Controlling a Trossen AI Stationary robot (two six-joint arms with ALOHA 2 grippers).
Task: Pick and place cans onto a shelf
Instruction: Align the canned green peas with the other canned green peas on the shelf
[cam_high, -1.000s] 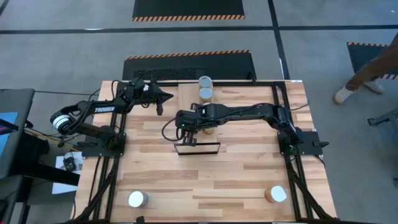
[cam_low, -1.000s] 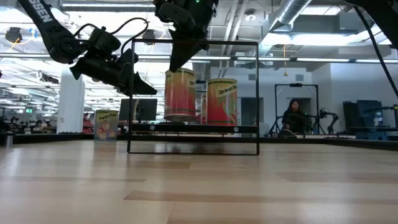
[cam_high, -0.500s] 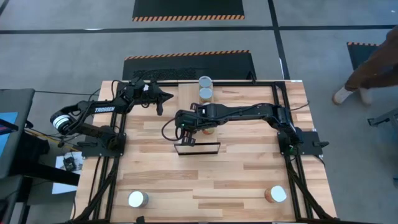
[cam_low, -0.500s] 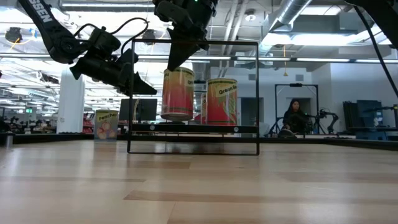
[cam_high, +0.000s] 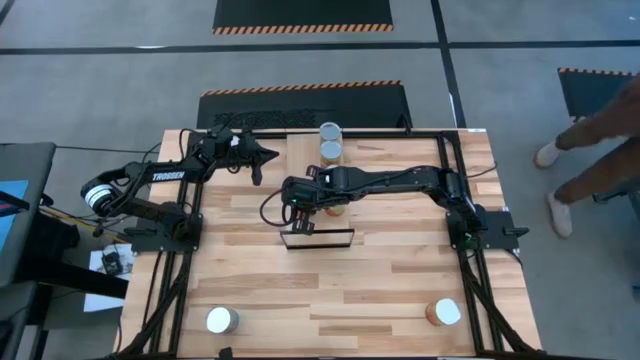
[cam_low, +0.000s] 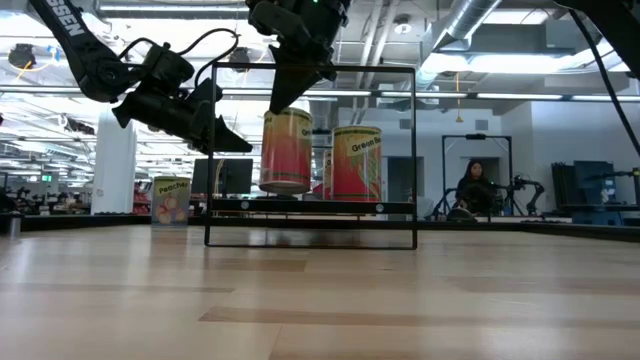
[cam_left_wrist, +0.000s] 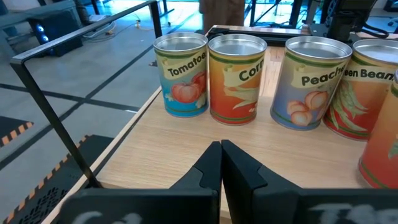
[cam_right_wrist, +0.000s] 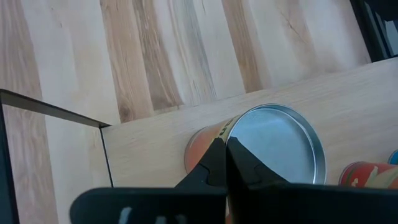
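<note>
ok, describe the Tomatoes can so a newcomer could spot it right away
Find the light-wood shelf in the left wrist view, where labelled cans stand in a row. The Tomatoes can is the end one, nearest the shelf's dark corner post, beside the orange Corn can. Only it has a blue-bottomed label picturing red tomatoes.

You're in a robotics lab in an open industrial hall. Exposed ducts (cam_low: 470, 25) and strip lights (cam_low: 520, 96) run overhead, and hazard-striped black mats (cam_high: 303, 14) lie on the grey floor beyond the table (cam_high: 390, 290). Far right, a person (cam_low: 470, 186) sits beside another arm rig (cam_low: 520, 190).
</note>
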